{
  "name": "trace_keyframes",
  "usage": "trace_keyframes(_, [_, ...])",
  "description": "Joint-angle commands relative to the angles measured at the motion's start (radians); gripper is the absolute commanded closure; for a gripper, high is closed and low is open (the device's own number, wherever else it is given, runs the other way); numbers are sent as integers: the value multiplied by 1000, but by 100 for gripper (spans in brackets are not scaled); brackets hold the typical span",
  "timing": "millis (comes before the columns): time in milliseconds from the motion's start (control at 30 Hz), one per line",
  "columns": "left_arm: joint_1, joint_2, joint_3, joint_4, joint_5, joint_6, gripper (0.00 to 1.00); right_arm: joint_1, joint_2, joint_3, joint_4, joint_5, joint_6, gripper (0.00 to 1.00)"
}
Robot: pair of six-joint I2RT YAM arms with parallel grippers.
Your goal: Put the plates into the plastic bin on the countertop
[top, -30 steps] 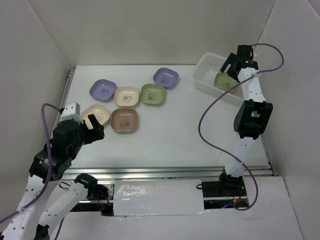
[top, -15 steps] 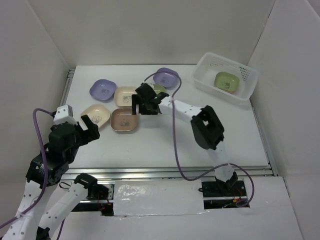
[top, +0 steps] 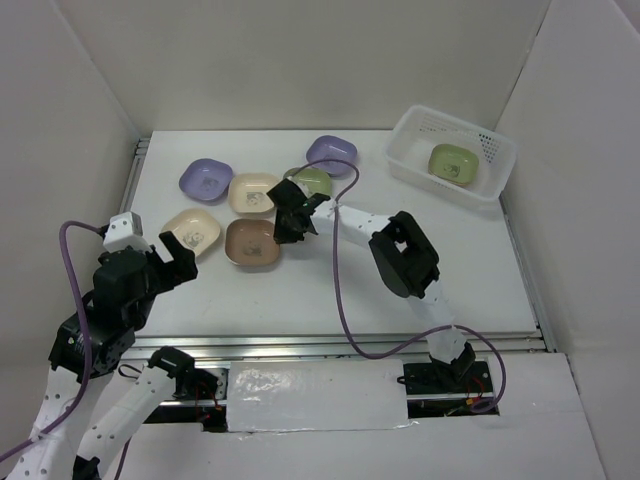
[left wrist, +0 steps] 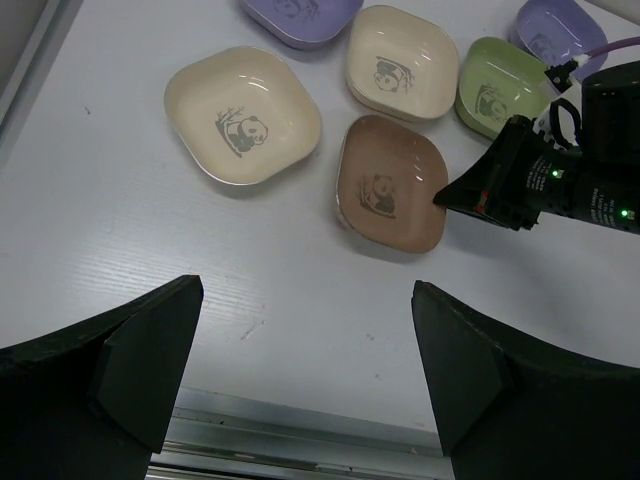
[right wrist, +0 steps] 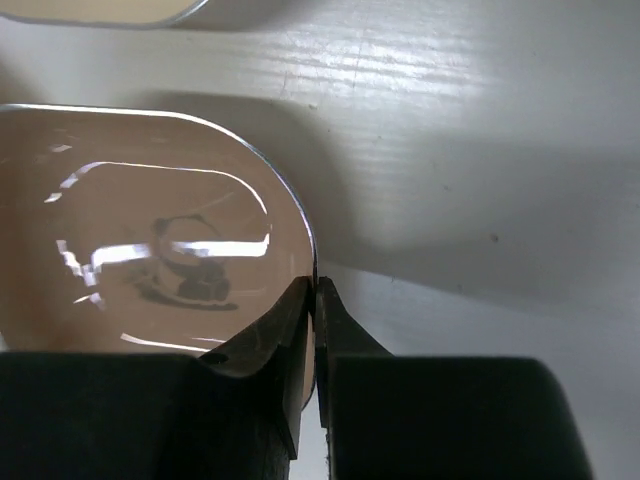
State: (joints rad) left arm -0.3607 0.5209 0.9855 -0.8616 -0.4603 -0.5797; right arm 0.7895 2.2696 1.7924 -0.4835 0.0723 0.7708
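Note:
Six plates lie on the countertop: two purple, two cream, one green and one brown. My right gripper is shut on the brown plate's right rim; in the right wrist view the jaws pinch the thin edge of the brown plate. Another green plate lies inside the plastic bin at the back right. My left gripper stands open near the front cream plate, its jaws wide apart over bare countertop.
White walls close in the left, back and right sides. A metal rail runs along the front edge. The right arm's purple cable loops over the countertop between the plates and the bin.
My right arm left a green plate in the bin, swung left to the plates and shut its jaws on the brown plate's rim. The left arm drew back slightly, still open.

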Motion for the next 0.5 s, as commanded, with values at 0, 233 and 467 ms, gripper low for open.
trace_keyframes(0, [5,-13,1,27,-3,7,1,19,-90,-83,-18,18,-7,89])
trace_keyframes(233, [6,-22,2,24,-8,4,1,24,-39,-22,-84,-3,-24,100])
trace_keyframes(467, [5,-25,1,26,-1,9,1,-76,-401,-234,-61,50,-67,100])
